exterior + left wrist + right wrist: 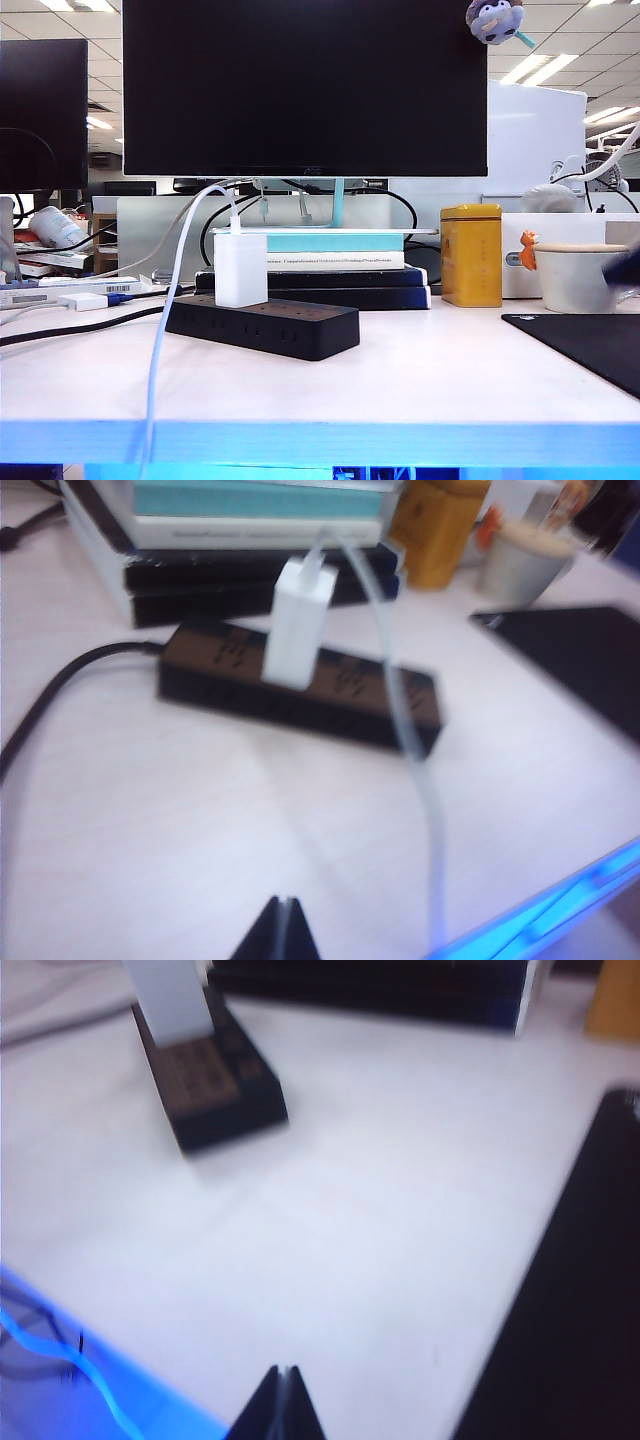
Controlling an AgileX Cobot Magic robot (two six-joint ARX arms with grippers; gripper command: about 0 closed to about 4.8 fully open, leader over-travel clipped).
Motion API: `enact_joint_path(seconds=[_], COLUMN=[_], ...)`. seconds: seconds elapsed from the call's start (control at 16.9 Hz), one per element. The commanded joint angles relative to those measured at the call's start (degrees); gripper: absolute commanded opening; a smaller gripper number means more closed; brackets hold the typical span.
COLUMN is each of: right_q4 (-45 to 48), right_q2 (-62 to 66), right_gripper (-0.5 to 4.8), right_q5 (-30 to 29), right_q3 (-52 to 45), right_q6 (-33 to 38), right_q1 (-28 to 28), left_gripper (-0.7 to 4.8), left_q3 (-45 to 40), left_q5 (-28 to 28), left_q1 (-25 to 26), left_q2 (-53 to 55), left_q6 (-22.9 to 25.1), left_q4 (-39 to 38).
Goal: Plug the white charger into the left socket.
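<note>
left tool is seen only as dark fingertips pressed together, nothing pinched, held above bare bench on the near side of the power strip, well apart from it. right tool is likewise pressed together and empty, held above the bench between the strip's far end and the black mat. neither arm is made out clearly in the exterior view.

white charger is seen standing upright on the black power strip, plugged into it toward the cord end; in the left wrist view one set of holes is left showing between charger and cord end, so which socket is taken cannot be told for sure. small white boxy body, plain faces. thin white cable is run up from its top, arched over and dropped past the bench's front edge. strip is laid at an angle in front of a stack of books. yellow tin and white cup are placed to the right, apart from the strip.
</note>
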Motion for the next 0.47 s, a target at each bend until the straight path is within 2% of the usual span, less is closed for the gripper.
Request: enact_joint_path(seconds=[0.06, 0.24, 0.47], right_q4=[-0.2, 0.2, 0.9], right_q2=[0.3, 0.3, 0.3], right_gripper=[-0.01, 0.0, -0.01], right_q5=[-1.1, -1.1, -1.5], right_q3=[-0.5, -0.5, -0.5], right_q6=[0.2, 0.2, 0.2], right_q1=[0.0, 0.0, 0.0], left_gripper=[-0.05, -0.05, -0.04], left_q3=[-2.3, -2.6, -2.5], left_q5=[-2.3, -3.1, -3.2], left_q1=[0.1, 0.1, 0.1], left_q2=[0.0, 0.2, 0.2], left_q6=[1.4, 5.3, 4.9], left_q4=[0.6, 0.9, 0.9])
